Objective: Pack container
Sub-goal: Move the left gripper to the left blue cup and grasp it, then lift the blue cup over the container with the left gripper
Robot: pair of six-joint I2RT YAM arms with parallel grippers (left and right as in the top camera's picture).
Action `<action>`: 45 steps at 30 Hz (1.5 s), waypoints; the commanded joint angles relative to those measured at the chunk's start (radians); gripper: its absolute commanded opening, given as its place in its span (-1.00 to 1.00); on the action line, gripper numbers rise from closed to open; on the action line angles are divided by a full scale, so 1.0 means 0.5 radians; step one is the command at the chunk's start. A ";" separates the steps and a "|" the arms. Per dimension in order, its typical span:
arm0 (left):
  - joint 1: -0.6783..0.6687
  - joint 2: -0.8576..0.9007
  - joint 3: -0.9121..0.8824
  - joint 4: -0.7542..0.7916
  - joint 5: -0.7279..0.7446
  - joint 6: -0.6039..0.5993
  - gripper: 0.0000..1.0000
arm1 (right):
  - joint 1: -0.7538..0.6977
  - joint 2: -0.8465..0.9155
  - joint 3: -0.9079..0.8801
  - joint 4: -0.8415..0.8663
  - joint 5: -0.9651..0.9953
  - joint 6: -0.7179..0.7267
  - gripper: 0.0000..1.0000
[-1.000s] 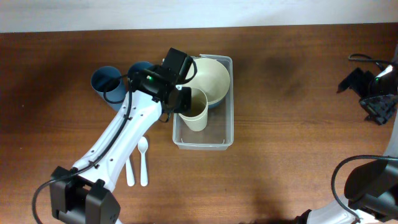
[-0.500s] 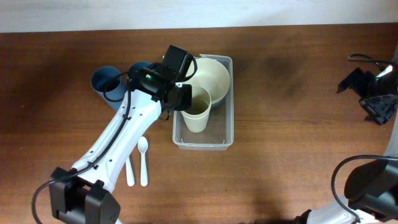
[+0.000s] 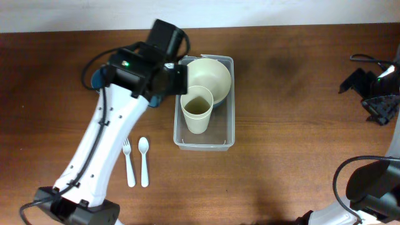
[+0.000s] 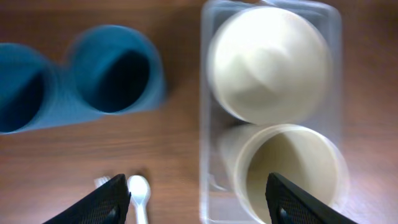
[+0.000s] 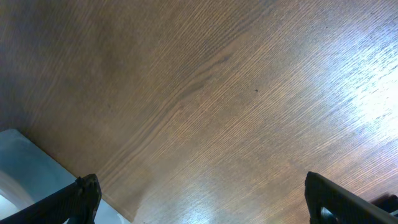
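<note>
The clear container [image 3: 229, 125] lies mid-table, long side running front to back. A cream bowl [image 3: 211, 76] fills its far end and a cream cup [image 3: 197, 110] stands upright just in front of the bowl. My left gripper [image 3: 178, 78] hovers over the container's left rim. In the left wrist view the gripper [image 4: 202, 205] is open and holds nothing. It is raised above the container wall [image 4: 203, 124], the cup [image 4: 289, 171] and the bowl [image 4: 267, 62]. My right gripper [image 3: 377, 94] stands open at the far right, over bare wood in the right wrist view [image 5: 211, 199].
Two blue cups [image 4: 115, 74] [image 4: 22, 87] lie left of the container, mostly hidden under my left arm in the overhead view. A white spoon [image 3: 144, 159] and fork [image 3: 129, 164] lie front left. The table's far edge [image 3: 281, 26] runs along the top.
My left gripper has opened and let go of the cream cup, which now stands in the container. The arm has risen and pulled back to the left.
</note>
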 commanded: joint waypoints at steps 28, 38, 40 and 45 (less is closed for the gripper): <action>1.025 0.773 0.030 -0.007 0.203 0.038 0.17 | -0.007 -0.044 0.027 0.000 0.011 -0.013 0.98; 1.044 0.806 0.028 -0.049 0.203 -0.032 -0.97 | -0.007 -0.044 0.027 0.000 0.011 -0.013 0.98; 1.049 0.799 0.029 -0.068 0.201 -0.029 -0.97 | -0.007 -0.044 0.027 0.000 0.011 -0.013 0.98; 1.077 0.730 0.044 -0.102 0.199 -0.028 -0.97 | -0.007 -0.044 0.027 0.000 0.011 -0.013 0.99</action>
